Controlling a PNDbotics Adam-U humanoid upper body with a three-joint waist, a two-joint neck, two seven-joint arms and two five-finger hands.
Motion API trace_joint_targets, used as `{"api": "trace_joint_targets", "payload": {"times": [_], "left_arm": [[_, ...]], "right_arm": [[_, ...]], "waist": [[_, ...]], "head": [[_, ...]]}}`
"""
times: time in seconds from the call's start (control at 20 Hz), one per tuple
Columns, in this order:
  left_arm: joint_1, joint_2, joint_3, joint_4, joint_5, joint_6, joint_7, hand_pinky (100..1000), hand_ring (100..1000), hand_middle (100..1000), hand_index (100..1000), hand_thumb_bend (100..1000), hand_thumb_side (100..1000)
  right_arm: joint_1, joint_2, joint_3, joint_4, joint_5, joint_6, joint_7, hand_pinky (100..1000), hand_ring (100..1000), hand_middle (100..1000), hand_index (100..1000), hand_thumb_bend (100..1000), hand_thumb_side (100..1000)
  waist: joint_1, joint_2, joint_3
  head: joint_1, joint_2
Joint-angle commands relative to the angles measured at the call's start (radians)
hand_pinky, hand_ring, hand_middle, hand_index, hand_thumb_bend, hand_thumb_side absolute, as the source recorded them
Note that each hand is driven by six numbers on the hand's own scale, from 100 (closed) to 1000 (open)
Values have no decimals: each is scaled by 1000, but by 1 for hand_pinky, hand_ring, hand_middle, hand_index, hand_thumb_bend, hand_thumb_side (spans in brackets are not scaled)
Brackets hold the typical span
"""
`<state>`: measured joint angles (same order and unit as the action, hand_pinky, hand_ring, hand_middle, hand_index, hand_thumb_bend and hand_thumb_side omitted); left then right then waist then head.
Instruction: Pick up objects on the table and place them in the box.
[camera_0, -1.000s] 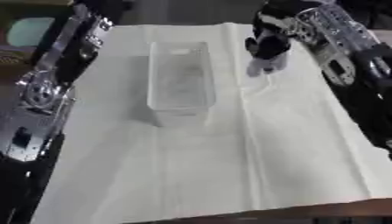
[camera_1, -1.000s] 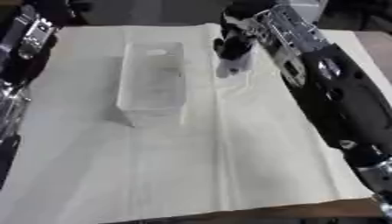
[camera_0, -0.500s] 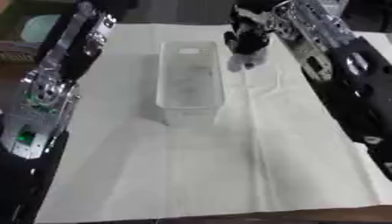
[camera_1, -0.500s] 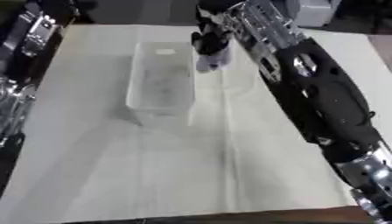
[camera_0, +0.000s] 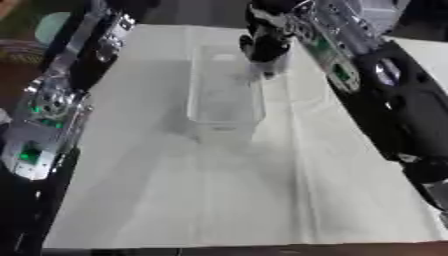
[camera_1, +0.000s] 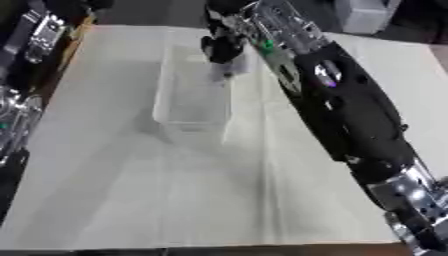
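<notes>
Here the right hand (camera_0: 265, 42) hangs over the far right corner of the box (camera_0: 224, 90), its fingers curled round a pale object (camera_0: 270, 64) that shows below them; what the object is cannot be made out. The object sits just above the box's right rim, at its far end. The box is clear and long, and it stands on the white cloth (camera_0: 236, 190) toward the far edge of the desk, its length running from far to near. The right arm (camera_1: 341, 105) stretches in along the right side. The left arm (camera_0: 61, 95) lies along the cloth's left edge; its hand is at the top left of the picture.
</notes>
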<state>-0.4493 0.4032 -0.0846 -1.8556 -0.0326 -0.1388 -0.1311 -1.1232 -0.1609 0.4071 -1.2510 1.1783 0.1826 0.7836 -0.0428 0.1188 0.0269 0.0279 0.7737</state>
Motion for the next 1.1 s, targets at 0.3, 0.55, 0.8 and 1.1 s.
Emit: {"api": "trace_joint_targets", "payload": {"times": [0.3,0.55,0.8,1.1], "left_arm": [[-27,6,-1,-26,10,1,-10,889,931,936,860,110,909],[-33,8,-2,-29,11,2,-13,890,933,937,860,110,910],[-33,10,-1,-31,11,3,-14,891,935,938,860,111,911],[-34,11,-1,-32,12,4,-16,891,935,938,860,111,911]], "right_arm": [[-45,22,-2,9,7,-3,-20,100,100,100,255,100,387],[-55,29,-1,19,4,-5,-23,100,100,100,255,100,390],[-61,29,1,26,2,-12,-23,100,100,100,254,100,397],[-65,29,3,40,18,-31,-26,100,100,100,264,100,397]], "waist": [[-6,4,18],[-11,14,34],[-16,19,43],[-18,23,45]], "head": [[4,-4],[5,-4],[6,-4],[7,-4]]}}
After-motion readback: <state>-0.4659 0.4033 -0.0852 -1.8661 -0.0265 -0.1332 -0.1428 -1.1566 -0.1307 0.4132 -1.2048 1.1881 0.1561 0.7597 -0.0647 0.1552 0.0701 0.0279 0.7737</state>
